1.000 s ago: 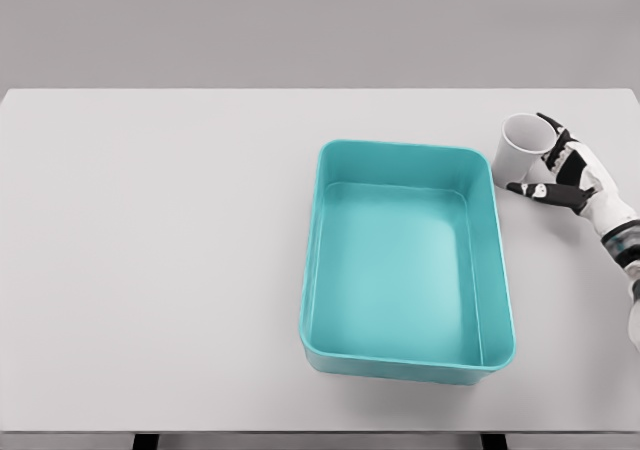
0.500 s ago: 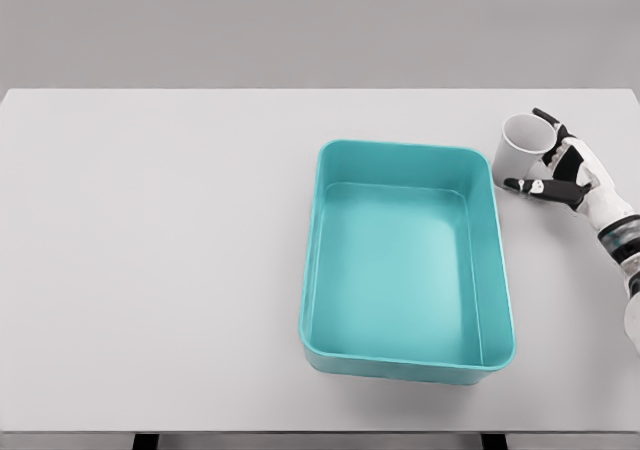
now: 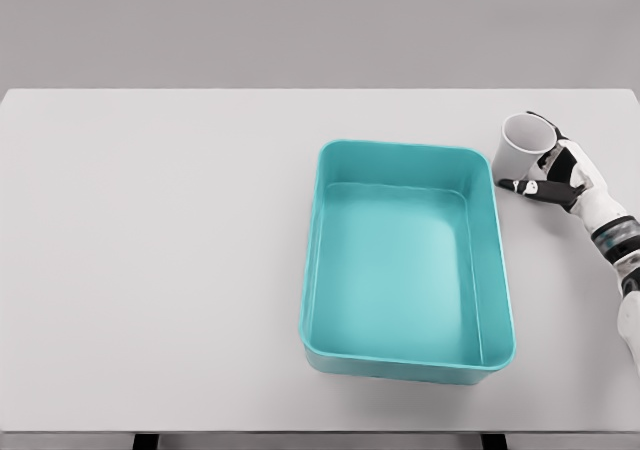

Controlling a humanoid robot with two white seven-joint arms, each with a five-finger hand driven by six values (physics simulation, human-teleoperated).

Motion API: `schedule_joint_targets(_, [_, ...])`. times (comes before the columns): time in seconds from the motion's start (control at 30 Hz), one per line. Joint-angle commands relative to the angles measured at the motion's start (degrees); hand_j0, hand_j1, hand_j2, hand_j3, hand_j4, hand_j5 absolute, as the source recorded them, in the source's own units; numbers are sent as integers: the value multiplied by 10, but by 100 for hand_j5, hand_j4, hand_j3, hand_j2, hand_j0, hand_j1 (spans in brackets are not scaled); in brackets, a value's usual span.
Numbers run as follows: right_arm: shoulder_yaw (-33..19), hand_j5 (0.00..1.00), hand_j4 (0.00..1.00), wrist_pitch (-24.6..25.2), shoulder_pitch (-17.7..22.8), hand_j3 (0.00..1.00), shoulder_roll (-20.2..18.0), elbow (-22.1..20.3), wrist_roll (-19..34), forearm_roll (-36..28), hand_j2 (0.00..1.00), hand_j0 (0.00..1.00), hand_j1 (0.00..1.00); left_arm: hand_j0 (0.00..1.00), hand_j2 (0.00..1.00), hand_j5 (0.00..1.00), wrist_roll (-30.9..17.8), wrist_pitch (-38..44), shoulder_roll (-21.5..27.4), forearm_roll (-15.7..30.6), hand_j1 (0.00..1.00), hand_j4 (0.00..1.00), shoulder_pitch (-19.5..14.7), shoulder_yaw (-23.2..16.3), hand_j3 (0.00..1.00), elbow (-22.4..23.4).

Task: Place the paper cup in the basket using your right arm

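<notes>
- My right hand (image 3: 562, 173), white with black joints, comes in from the right edge and sits at the far right of the table, its arm running back toward the near right.
- Its fingers (image 3: 546, 128) curl round the right side of the white paper cup (image 3: 520, 146), and the thumb (image 3: 520, 185) reaches across the cup's near side; from here I read the hand as closed around the cup, though I cannot confirm how firm the contact is.
- The cup stands upright on the table with its open mouth up, just beside the far right corner of the basket and outside it.
- The teal rectangular plastic basket (image 3: 312, 270) sits right of the table's middle, open side up.
- The flat light grey table (image 3: 150, 270) carries both; a grey wall lies beyond its far edge.
</notes>
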Motion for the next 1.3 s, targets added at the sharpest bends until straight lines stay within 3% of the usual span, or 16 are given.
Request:
schedule_joint_targets(0.0, [0, 85, 85, 0, 0, 85, 0, -1, 0, -3, 85, 85, 85, 100, 100, 100, 0, 0, 0, 0, 100, 100, 0, 0, 100, 0])
schedule_joint_targets(0.13, [-1, 71, 71, 1, 0, 71, 0, -1, 0, -3, 71, 71, 71, 100, 100, 100, 0, 0, 0, 0, 100, 100, 0, 0, 100, 0])
schedule_joint_targets(0.63, [-7, 67, 67, 0, 0, 67, 0, -11, 0, -11, 67, 67, 67, 100, 100, 100, 0, 0, 0, 0, 100, 100, -1, 0, 100, 0])
schedule_joint_targets(0.73, [-8, 67, 67, 7, 4, 67, -3, -59, 0, -12, 67, 67, 67, 100, 100, 100, 0, 0, 0, 0, 100, 100, -1, 0, 100, 1])
schedule_joint_targets(0.87, [-8, 67, 67, 3, 4, 67, -3, -63, 0, -13, 67, 67, 67, 100, 100, 100, 0, 0, 0, 0, 100, 100, 0, 0, 100, 0])
schedule_joint_targets(0.93, [-9, 67, 67, 6, 15, 67, -3, -95, 0, -14, 67, 67, 67, 100, 100, 100, 0, 0, 0, 0, 100, 100, 0, 0, 100, 0])
schedule_joint_targets(1.13, [-10, 67, 67, 6, 31, 67, -7, -124, 0, -14, 67, 67, 67, 100, 100, 100, 0, 0, 0, 0, 100, 100, 0, 0, 100, 1])
schedule_joint_targets(1.27, [-10, 67, 67, 7, 33, 67, -8, -127, 0, -15, 67, 67, 67, 100, 100, 100, 0, 0, 0, 0, 100, 100, -1, 0, 100, 0])
